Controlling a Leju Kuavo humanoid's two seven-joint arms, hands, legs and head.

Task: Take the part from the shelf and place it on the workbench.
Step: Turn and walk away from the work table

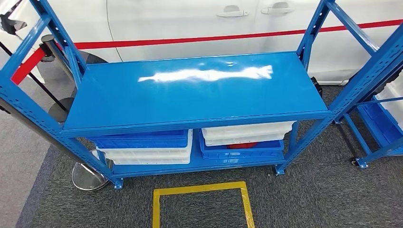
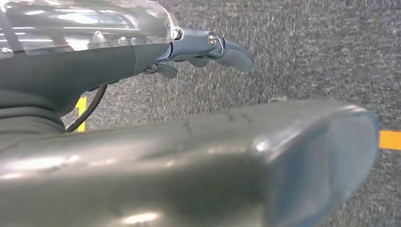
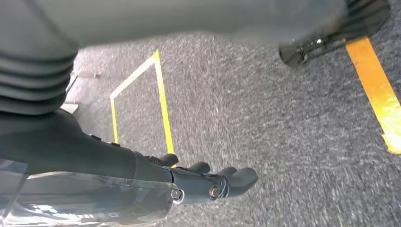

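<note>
A blue shelf (image 1: 195, 95) stands ahead in the head view, its top board bare and glossy, with a bright glare streak across it. Under that board, the lower level holds 2 stacks of bins. On the left, a blue bin (image 1: 140, 140) sits on white bins (image 1: 145, 156). On the right, white bins (image 1: 247, 132) sit on a blue bin (image 1: 242, 151), and something red (image 1: 242, 145) shows in the gap between them; I cannot tell whether it is the part. A second blue rack (image 1: 380, 118) stands at the right edge. Behind the shelf is a white car (image 1: 214, 23) with a red barrier belt stretched in front of it. A post with a round chrome base (image 1: 88, 176) stands by the shelf's left leg. On the grey carpet (image 1: 309, 199) in front of the shelf, yellow tape (image 1: 202, 190) marks a square.

The left hand (image 2: 198, 52) hangs over the carpet in the left wrist view, fingers (image 2: 234, 54) extended and only slightly bent, holding nothing; the thumb looms large and blurred across the lower half of that picture. The right hand (image 3: 203, 182) also hangs over the carpet in the right wrist view, fingers (image 3: 241, 177) stretched out side by side, empty, with the taped square and an orange-yellow line (image 3: 376, 90) on the floor beyond it.
</note>
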